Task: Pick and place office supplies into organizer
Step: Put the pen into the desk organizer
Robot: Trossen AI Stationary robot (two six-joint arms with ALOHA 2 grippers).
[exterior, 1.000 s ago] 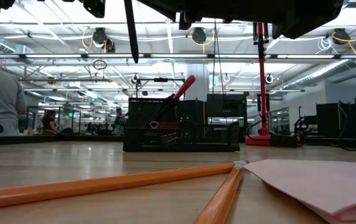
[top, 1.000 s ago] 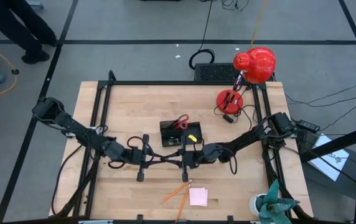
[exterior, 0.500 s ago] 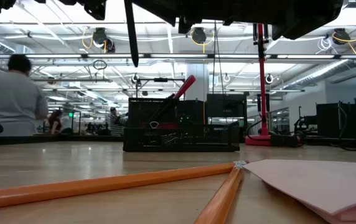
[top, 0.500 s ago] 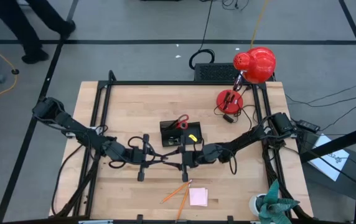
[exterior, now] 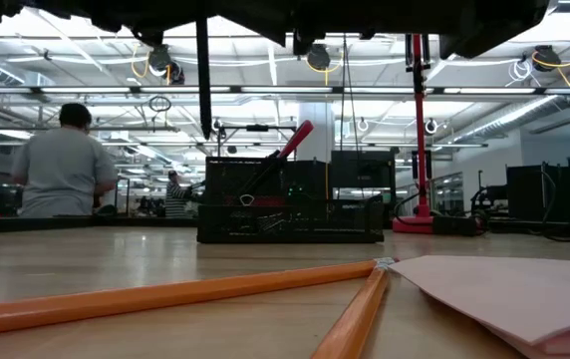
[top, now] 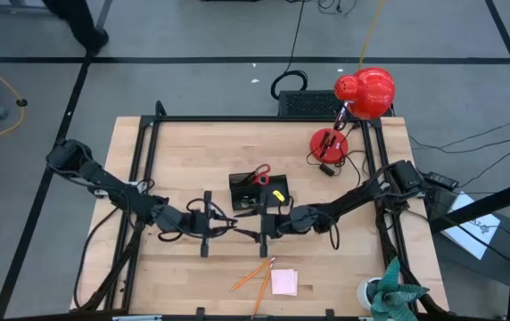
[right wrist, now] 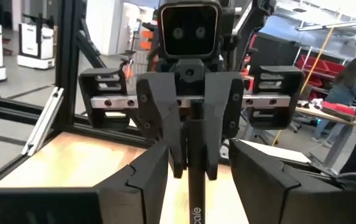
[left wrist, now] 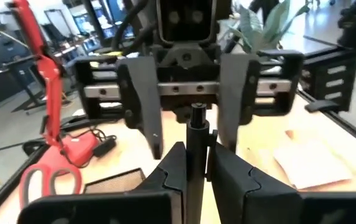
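Note:
My two grippers meet tip to tip above the table's middle, near of the black organizer [top: 257,192]. My left gripper [top: 226,227] is shut on a thin black pen [left wrist: 196,124]. The pen points level into my right gripper [top: 255,230], whose fingers [right wrist: 156,174] stand open on either side of it, apart from it. Red-handled scissors [top: 260,174] stand in the organizer, and a yellow piece [top: 277,196] is on my right gripper. Two orange pencils [top: 255,275] and a pink sticky-note pad [top: 283,282] lie flat near the table's front edge. My left gripper pinches the pen's shaft [left wrist: 195,149] between its two fingers. The fingers come level from the table's left and lie along the pen. The pen sticks out forward past the fingertips, about level and clear of the table.
A red lamp [top: 362,94] with a round base [top: 328,143] stands at the far right. A green plant [top: 393,294] sits at the near right corner. Black frame rails [top: 139,178] run along the table's sides. A person [exterior: 61,170] stands in the room beyond.
My right gripper has opened and let go of the pen, which stays in my left gripper. Neither hand has shifted over the table. My left gripper has tipped slightly, and its dark rail in the low view now stands upright instead of slanted.

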